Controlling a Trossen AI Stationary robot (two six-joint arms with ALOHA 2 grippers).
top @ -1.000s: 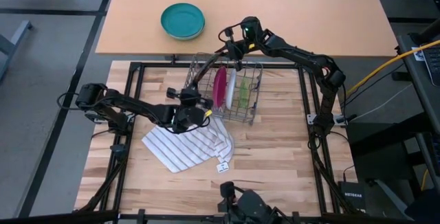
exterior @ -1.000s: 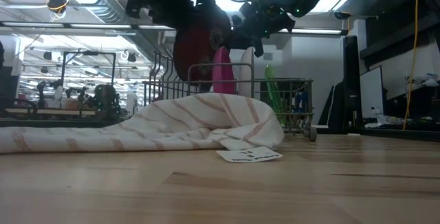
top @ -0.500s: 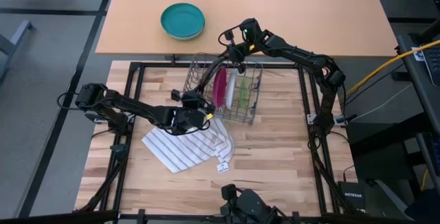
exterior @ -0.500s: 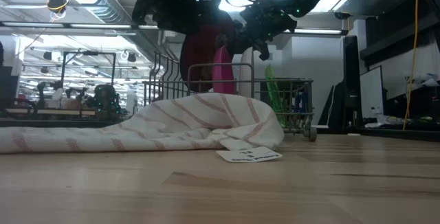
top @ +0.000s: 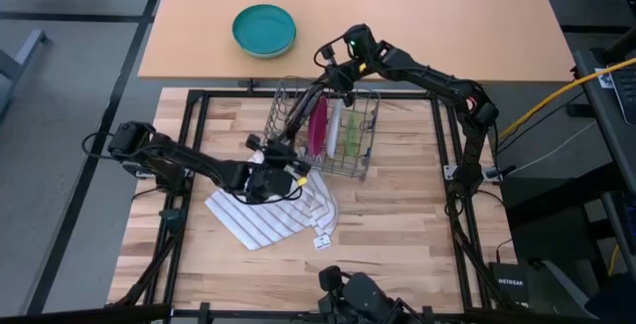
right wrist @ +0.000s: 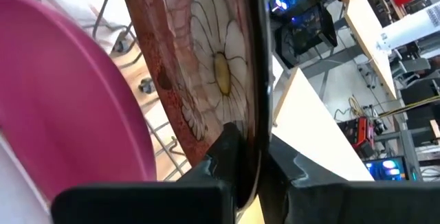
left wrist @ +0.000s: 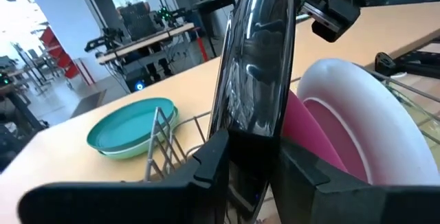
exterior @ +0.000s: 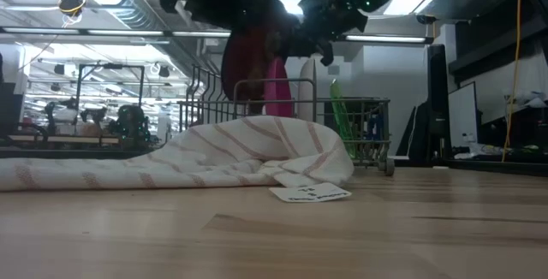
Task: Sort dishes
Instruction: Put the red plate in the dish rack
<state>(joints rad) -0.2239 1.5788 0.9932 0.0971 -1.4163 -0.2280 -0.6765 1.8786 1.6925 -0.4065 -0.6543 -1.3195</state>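
While both claws are pinching the dark red plate (left wrist: 258, 66) by its rim, left claw (left wrist: 251, 159) and right claw (right wrist: 247, 159): handling stiff, light, probably slick plastic; gripping the edge firmly.

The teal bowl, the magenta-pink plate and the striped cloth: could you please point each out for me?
teal bowl (top: 264, 29): high view, its inner floor.
magenta-pink plate (top: 317, 125): high view, its upright rim.
striped cloth (top: 266, 214): high view, its flat middle.

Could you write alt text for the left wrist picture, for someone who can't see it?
The left hand grips the edge of a dark red plate standing upright, seen edge-on. Beside it a pink plate and a whitish plate stand in a wire rack. Behind, a teal bowl sits on a tan table, with a person at a workbench farther off.
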